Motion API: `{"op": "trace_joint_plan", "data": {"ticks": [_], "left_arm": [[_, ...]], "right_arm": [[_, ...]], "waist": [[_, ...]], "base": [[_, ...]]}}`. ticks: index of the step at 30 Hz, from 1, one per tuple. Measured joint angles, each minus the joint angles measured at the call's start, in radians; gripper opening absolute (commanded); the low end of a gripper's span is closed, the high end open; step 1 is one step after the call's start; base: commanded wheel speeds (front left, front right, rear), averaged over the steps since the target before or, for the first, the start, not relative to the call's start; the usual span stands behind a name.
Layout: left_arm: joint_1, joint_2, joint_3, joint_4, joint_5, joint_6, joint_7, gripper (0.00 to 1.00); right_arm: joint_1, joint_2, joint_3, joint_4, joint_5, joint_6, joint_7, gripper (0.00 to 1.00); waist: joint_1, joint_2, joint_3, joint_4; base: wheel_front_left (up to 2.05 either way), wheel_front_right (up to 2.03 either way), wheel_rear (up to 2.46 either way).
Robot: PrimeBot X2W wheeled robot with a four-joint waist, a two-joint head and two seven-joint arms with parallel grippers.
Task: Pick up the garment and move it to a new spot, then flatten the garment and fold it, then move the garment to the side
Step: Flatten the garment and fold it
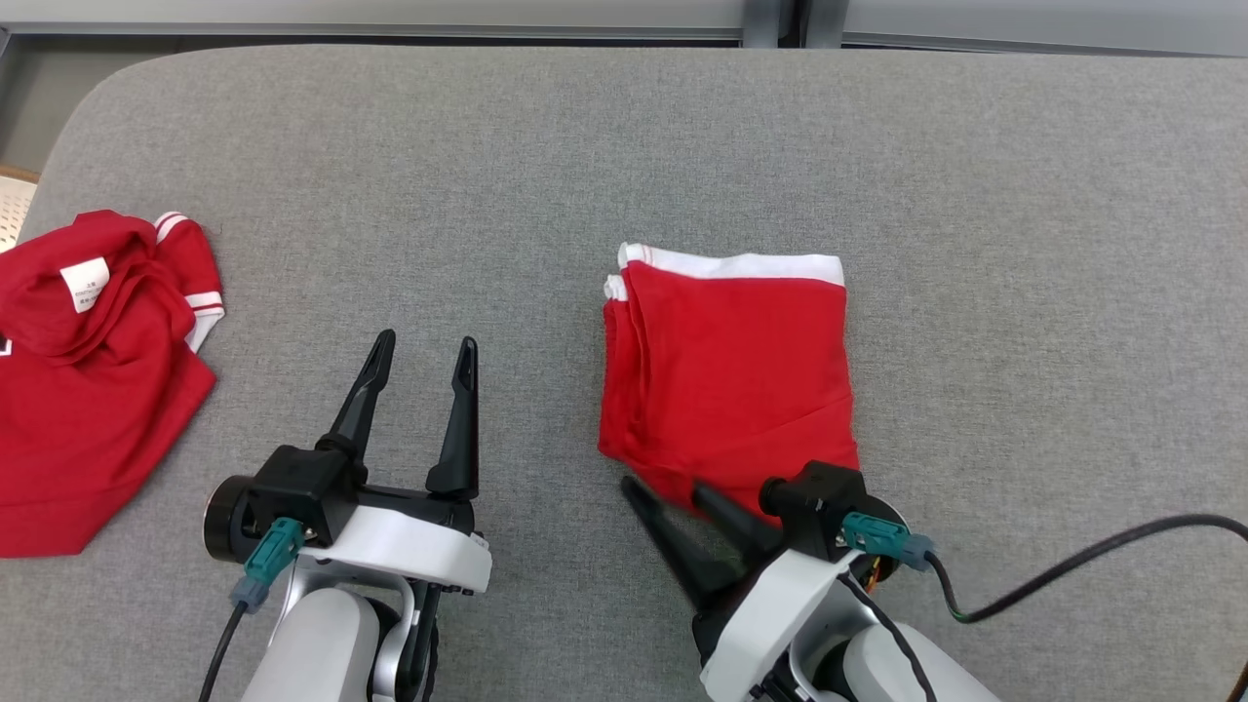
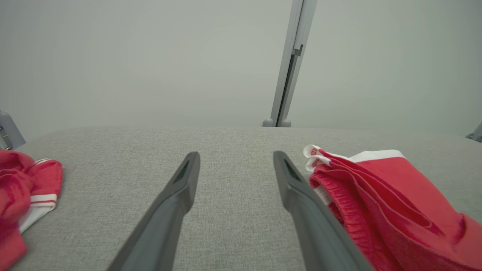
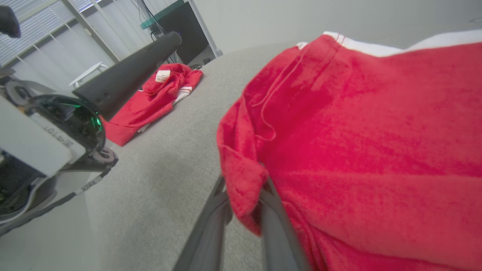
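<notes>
Right tool (image 1: 665, 486) at near-left corner of folded red garment (image 1: 726, 370), mid-right on table (image 1: 585, 146); jaws partly apart round cloth, can't tell if gripping. Guessing corner hold is for dragging aside. Left tool (image 1: 427, 341) wide open, empty, parked clear.

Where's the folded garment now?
In the head view, the folded garment lies right of centre on the table, its near corner between the fingers of the right gripper.

grey fabric table (image 1: 624, 146), folded red garment (image 1: 731, 370), crumpled red shirt (image 1: 88, 390)
</notes>
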Motion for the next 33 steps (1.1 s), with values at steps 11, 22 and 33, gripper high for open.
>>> {"op": "trace_joint_plan", "data": {"ticks": [11,22,33], "left_arm": [[0.0,0.011,0.022,0.004,0.002,0.009,-0.003,1.0],[0.04,0.038,0.047,-0.006,0.003,0.015,-0.004,1.0],[0.084,0.06,0.038,-0.003,-0.004,0.013,0.012,1.0]], "right_arm": [[-0.012,-0.038,-0.131,-0.12,-0.02,0.0,-0.183,1.0],[0.138,-0.09,-0.542,-0.184,-0.105,0.0,-0.18,1.0],[0.251,-0.084,-0.646,-0.255,-0.161,0.0,-0.125,1.0]], "waist": [[0.0,0.0,-0.019,-0.019],[0.0001,0.0,-0.07,-0.054],[0.0,0.0,-0.132,-0.064]], "base": [[0.0,0.0,0.0],[0.0,0.0,0.0],[0.0,0.0,0.0]]}}
